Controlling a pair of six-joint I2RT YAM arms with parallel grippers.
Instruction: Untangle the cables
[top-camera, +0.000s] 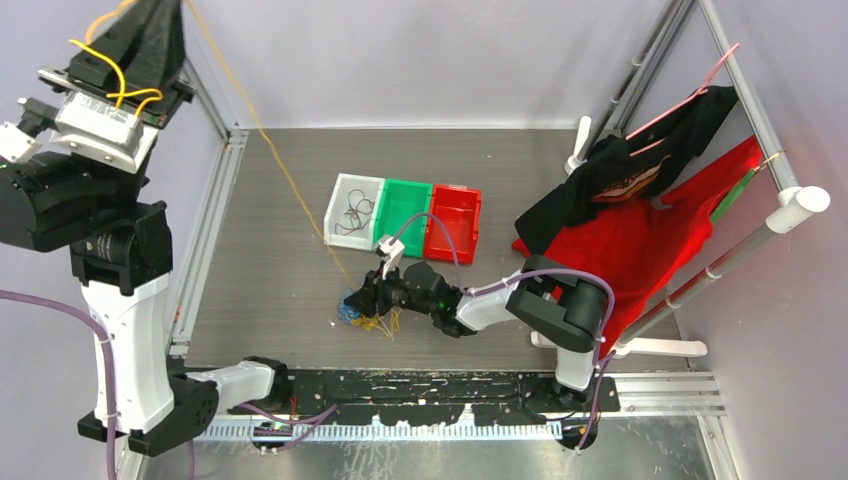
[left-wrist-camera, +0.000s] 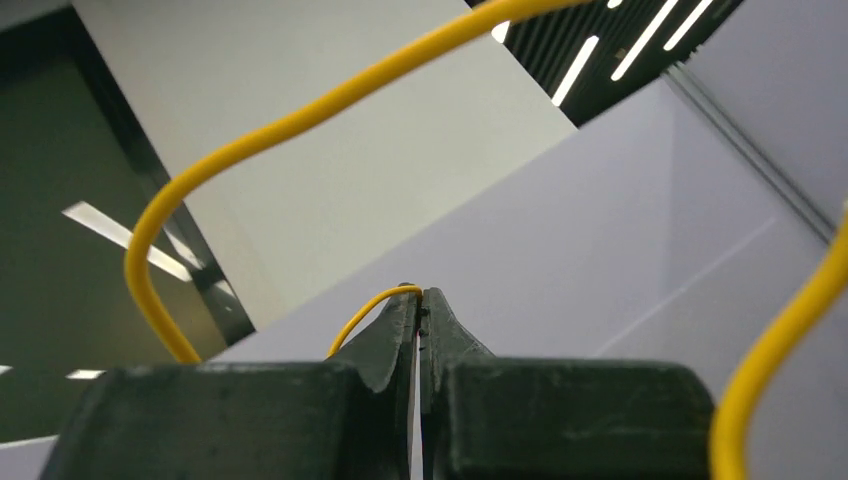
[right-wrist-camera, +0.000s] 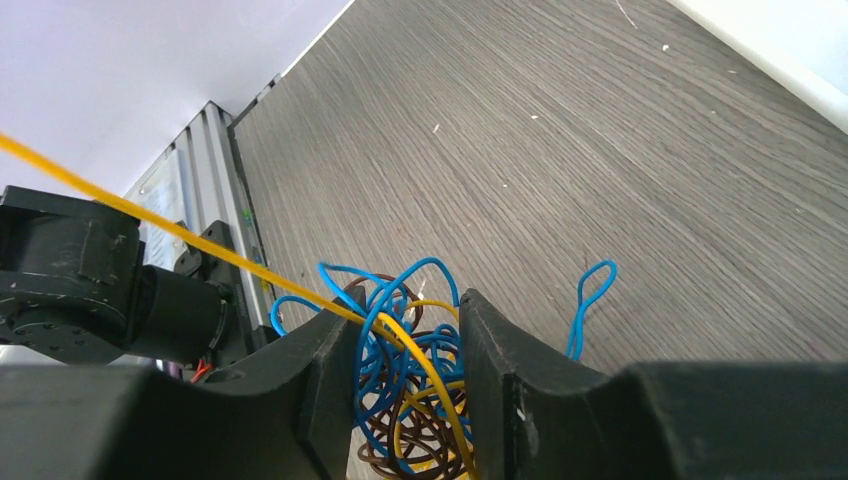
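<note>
Yellow-orange, blue and dark brown thin wires lie as one curly tangle (top-camera: 366, 316) on the grey wooden table (top-camera: 270, 285), near the white plastic bin (top-camera: 345, 182), on its side toward the arm bases. The right gripper (right-wrist-camera: 408, 312) has its jaws on both sides of this tangle; I cannot tell if they press it. The left gripper (left-wrist-camera: 420, 296), lifted high, is clenched on one long yellow wire (top-camera: 270, 150) that runs tight from the tangle.

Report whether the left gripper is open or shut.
Shut on the yellow wire: the left gripper is closed tip to tip, pinching the wire at its tips.
</note>
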